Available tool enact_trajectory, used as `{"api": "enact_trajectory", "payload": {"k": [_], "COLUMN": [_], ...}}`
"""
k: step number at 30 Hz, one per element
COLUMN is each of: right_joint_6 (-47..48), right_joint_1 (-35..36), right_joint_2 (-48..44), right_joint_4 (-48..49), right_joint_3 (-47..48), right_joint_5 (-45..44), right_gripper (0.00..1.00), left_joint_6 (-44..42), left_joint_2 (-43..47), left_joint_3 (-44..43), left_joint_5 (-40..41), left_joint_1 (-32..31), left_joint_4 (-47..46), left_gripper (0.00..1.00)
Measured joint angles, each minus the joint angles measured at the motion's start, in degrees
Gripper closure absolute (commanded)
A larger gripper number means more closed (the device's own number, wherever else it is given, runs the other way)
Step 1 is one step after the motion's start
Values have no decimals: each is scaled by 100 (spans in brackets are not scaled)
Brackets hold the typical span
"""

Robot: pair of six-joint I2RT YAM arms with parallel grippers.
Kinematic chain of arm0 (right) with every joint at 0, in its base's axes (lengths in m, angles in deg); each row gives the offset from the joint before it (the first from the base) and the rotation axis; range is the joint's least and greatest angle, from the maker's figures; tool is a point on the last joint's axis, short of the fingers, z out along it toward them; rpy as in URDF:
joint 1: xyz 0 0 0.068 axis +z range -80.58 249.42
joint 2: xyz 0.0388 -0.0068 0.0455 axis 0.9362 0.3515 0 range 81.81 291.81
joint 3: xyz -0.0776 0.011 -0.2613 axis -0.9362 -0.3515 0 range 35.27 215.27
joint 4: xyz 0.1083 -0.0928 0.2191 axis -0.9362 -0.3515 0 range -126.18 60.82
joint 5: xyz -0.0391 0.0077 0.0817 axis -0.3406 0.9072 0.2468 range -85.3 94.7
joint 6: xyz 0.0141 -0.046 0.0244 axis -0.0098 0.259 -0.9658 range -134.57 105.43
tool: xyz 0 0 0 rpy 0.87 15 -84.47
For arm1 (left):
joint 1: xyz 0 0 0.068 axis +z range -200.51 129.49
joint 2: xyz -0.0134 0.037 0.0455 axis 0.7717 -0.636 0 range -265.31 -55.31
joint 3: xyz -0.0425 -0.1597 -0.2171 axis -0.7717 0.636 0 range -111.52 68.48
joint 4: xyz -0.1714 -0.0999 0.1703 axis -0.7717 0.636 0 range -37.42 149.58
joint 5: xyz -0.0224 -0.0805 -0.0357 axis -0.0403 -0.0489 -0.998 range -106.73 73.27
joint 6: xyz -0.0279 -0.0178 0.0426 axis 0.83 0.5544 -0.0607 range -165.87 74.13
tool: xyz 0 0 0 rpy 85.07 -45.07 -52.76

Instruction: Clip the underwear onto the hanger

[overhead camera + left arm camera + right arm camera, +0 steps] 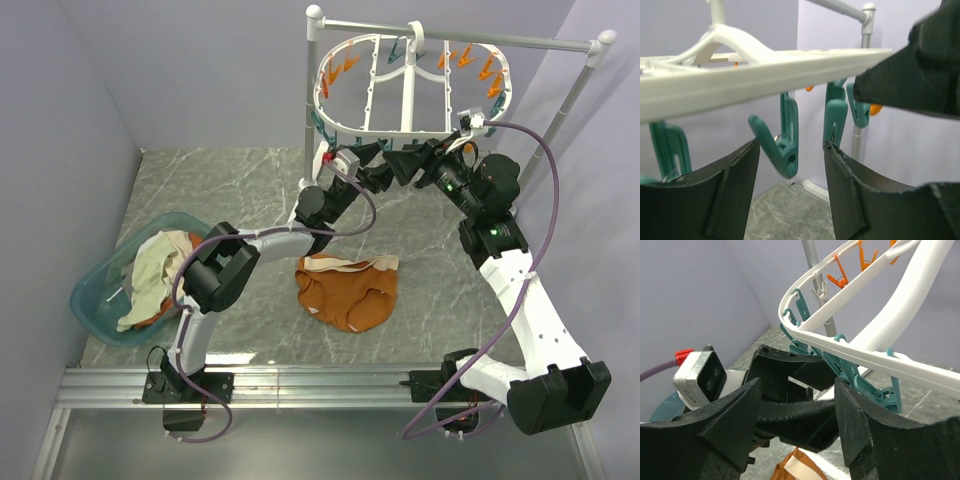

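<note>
Left fingers (730, 200): spread, grasping nothing, one teal clothespin (784, 145) hanging in the gap between them, just under the near rim of the hanger (765, 67). Right fingers (725, 425): likewise spread and empty, close to the left ones below the same rim. Underwear (350, 292): flat on the table (220, 190) between the two arms, apart from both, long axis left to right, cream waistband toward the far side. Pole stand (460, 38): carries the hanger. Teal basin (90, 305): cloths inside, at far left.

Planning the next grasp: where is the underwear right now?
Top view: the underwear lies on the table between the two arms, right of the teal basin.
</note>
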Motion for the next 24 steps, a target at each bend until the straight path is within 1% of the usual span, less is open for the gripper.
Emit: {"api": "enact_trajectory", "payload": {"k": [2, 5, 6, 8, 9, 11, 12, 14, 15, 20, 24], "right_joint_6": [2, 2, 2, 0, 0, 0, 0, 9, 11, 136, 251], "right_joint_1": [-9, -11, -15, -28, -37, -48, -48, -48, -50, -50, -50], "right_joint_2": [0, 0, 0, 0, 0, 0, 0, 0, 0, 0, 4], "right_joint_4": [0, -2, -2, -2, -2, -2, -4, -15, -31, -146, -199], "right_joint_3": [0, 0, 0, 0, 0, 0, 0, 0, -2, 0, 0], "right_joint_5": [2, 13, 17, 17, 17, 15, 15, 11, 2, -177, -339], "right_gripper": [33, 33, 33, 33, 34, 36, 40, 45, 50, 57, 64], "left_joint_6": [11, 46, 48, 50, 44, 31, 2, -28, -61, -177, -240], "left_joint_2": [-15, -24, -24, -24, -24, -24, -24, -15, -2, 160, 474], "left_joint_3": [-101, -173, -173, -173, -173, -168, -155, -72, -2, 321, 511], "left_joint_5": [0, -9, -13, -22, -24, -42, -52, -66, -74, -151, -208], "left_joint_1": [0, 0, 0, 0, 0, 4, 7, 9, 9, 11, 20], "left_joint_4": [-2, -4, -7, 0, 0, -4, -7, -35, -37, -4, -2], "left_gripper": [45, 54, 59, 64, 68, 71, 73, 75, 76, 77, 78]}}
